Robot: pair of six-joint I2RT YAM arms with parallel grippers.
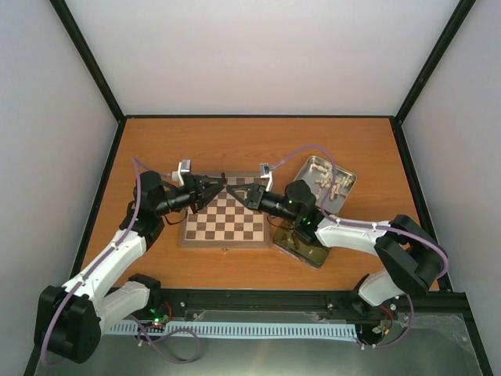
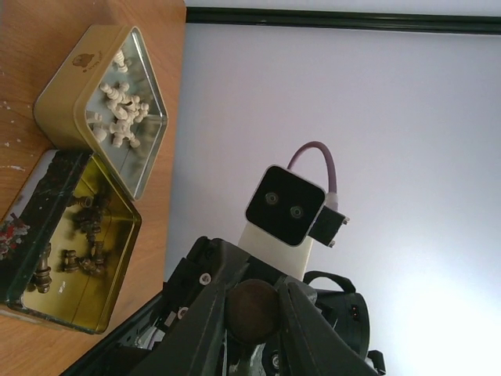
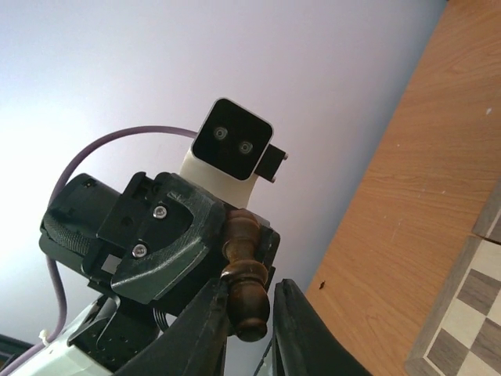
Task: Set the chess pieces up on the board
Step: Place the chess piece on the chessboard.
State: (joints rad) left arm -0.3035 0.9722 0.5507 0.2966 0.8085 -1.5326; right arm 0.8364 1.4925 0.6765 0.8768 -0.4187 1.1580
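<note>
A dark brown chess piece [image 3: 244,266] hangs in the air between both grippers, over the far edge of the board [image 1: 188,235]. My left gripper [image 2: 252,307] is shut on its round base [image 2: 252,313]. My right gripper [image 3: 254,309] faces it head-on, its jaws drawn in round the piece's other end. One finger presses the piece and a thin sliver shows at the other. In the top view the two grippers [image 1: 221,188] [image 1: 236,191] meet tip to tip. No piece stands on the board's squares. A corner of the board [image 3: 470,313] shows in the right wrist view.
A silver tin [image 1: 350,182] with cream-white pieces [image 2: 121,110] lies at the board's far right. A gold-lined tin [image 2: 117,258] with several dark pieces [image 2: 78,258] lies beside the board's right edge, under my right forearm. Walls enclose the table on three sides.
</note>
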